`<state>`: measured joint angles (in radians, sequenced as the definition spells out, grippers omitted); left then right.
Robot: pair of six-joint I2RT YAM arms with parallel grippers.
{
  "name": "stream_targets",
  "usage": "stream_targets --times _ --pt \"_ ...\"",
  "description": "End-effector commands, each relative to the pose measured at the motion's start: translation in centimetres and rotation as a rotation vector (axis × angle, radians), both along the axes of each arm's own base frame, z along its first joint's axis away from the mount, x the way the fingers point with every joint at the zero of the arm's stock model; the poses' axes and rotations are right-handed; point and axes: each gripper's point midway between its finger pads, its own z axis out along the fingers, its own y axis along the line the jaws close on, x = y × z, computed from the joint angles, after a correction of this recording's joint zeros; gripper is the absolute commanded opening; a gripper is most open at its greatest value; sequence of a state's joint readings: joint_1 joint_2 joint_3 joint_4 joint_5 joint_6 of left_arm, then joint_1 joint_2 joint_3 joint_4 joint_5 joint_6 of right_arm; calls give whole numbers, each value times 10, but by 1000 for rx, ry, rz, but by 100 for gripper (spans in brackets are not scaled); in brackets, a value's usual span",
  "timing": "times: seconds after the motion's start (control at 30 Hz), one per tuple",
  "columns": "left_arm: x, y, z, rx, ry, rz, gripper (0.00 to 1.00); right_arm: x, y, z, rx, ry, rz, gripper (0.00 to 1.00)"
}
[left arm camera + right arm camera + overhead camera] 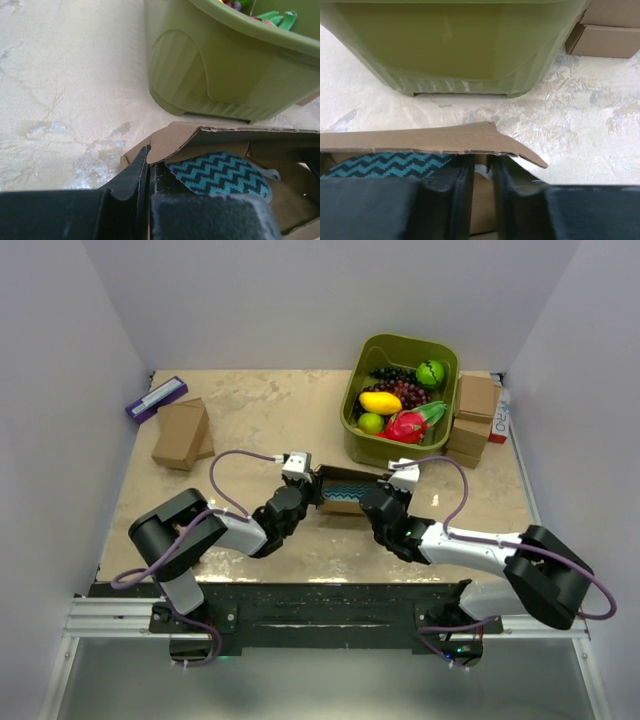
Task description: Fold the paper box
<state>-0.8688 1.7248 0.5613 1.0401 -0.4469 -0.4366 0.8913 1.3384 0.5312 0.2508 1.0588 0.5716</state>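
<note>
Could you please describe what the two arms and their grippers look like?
The left arm and right arm are white links with bulky black joints, each trailed by a looping purple cable. The left gripper and right gripper have matte black tapered fingers.

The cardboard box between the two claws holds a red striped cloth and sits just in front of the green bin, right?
Not red striped: the left wrist view shows the cloth in the cardboard box is teal with black zigzags. The rest holds.

The paper box (210, 137) is plain brown; inside it lies a teal-and-black zigzag cloth (220, 175). The bin (455, 45) is olive green, the tabletop (270, 410) mottled beige.
</note>
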Motion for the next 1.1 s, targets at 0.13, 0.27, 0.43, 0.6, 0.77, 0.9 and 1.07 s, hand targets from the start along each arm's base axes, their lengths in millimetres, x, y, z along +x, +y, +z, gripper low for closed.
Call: stream_targets --times 0.13,0.27,0.43,0.6,0.77,0.9,1.07 --pt "-50 -25 -25 153 -16 -210 0 -36 56 9 190 138 327 57" --pt "-46 -15 -27 206 -27 -156 0 -57 68 7 209 235 449 67" --pt "-39 3 -34 278 -43 -78 0 -88 96 31 260 281 716 73" --pt "-42 17 -46 322 -70 -62 0 -128 127 66 305 311 1039 73" --pt "-52 31 -47 339 -150 -84 0 -121 108 84 246 328 950 72" --pt "-65 35 -36 306 -216 -132 0 -117 104 130 292 226 932 74" --pt "-76 38 -41 316 -217 -175 0 -86 101 156 412 117 741 68"
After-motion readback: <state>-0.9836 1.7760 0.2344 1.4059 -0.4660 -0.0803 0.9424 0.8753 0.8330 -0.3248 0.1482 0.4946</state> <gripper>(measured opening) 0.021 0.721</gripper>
